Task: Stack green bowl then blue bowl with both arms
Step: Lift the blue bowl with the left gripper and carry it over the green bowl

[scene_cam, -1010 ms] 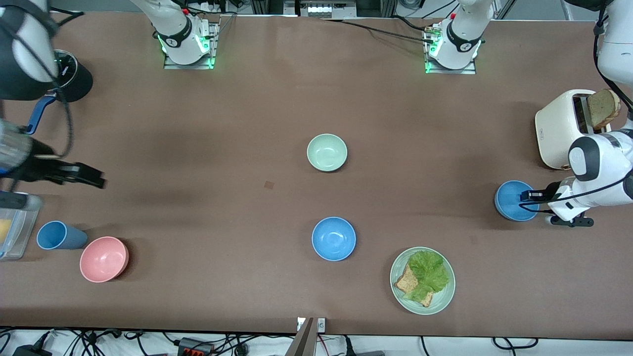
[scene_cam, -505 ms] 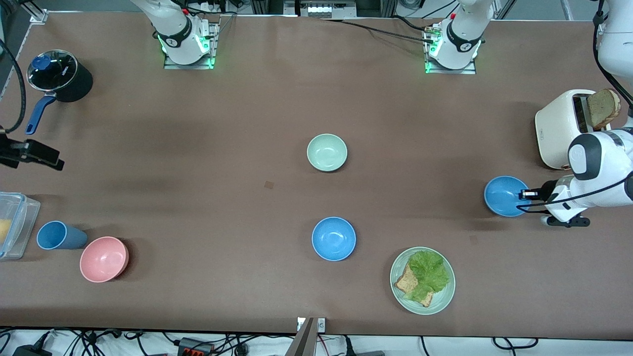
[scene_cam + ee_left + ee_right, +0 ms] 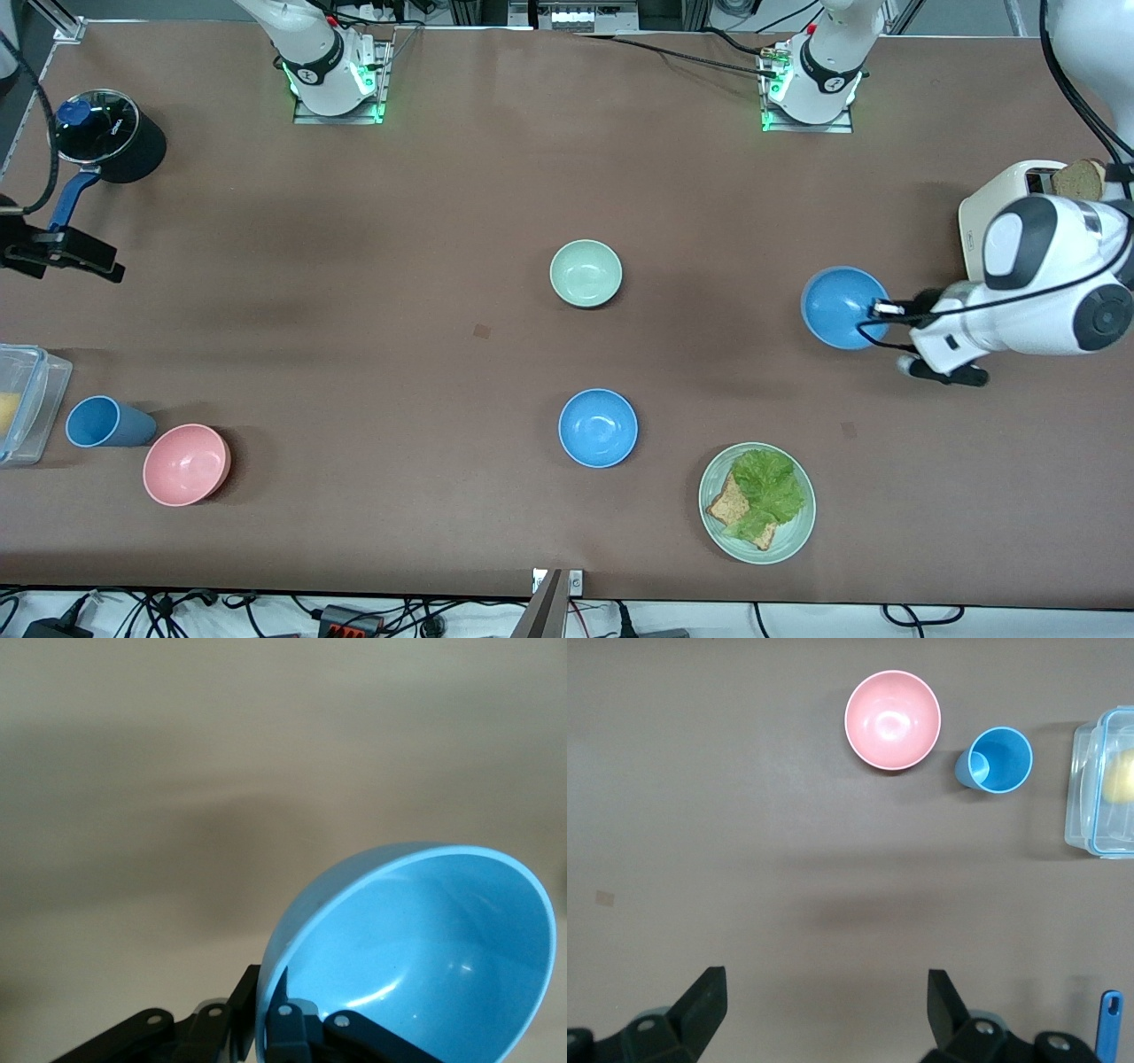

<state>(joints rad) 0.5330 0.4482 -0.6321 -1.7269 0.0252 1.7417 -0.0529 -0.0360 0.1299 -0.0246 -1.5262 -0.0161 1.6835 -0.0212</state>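
Front view: the left gripper (image 3: 877, 310) is up in the air over bare table toward the left arm's end, near the toaster (image 3: 997, 221), w/ its fingers clamped on the rim of a blue bowl (image 3: 842, 307) — the bowl is lifted and tipped. Left wrist view confirms: one finger (image 3: 301, 1032) inside the rim, the other outside, bowl (image 3: 416, 957) tilted on edge w/ its inside showing.

The green bowl (image 3: 586, 274) sits upright on the table about mid-table, empty, nothing touching it. A second blue bowl (image 3: 598, 427) sits nearer to the front camera than the green one, well apart from it, also upright and empty. A pale green plate (image 3: 797, 532) w/ lettuce and bread lies beside that second blue bowl, toward the left arm's end and slightly nearer the camera.

The right gripper (image 3: 62, 257) is at the right arm's end of the table, beside a black pot (image 3: 111, 137) w/ a blue handle — this arm waits. Right wrist view: its fingers (image 3: 700, 1001) stand wide apart, holding nothing, over bare table; farther off are a pink bowl (image 3: 892, 719), a blue cup (image 3: 997, 760) just beside it, and a clear container (image 3: 1099, 784) near the cup.

A slice of bread (image 3: 1081, 180) sticks out of the toaster.
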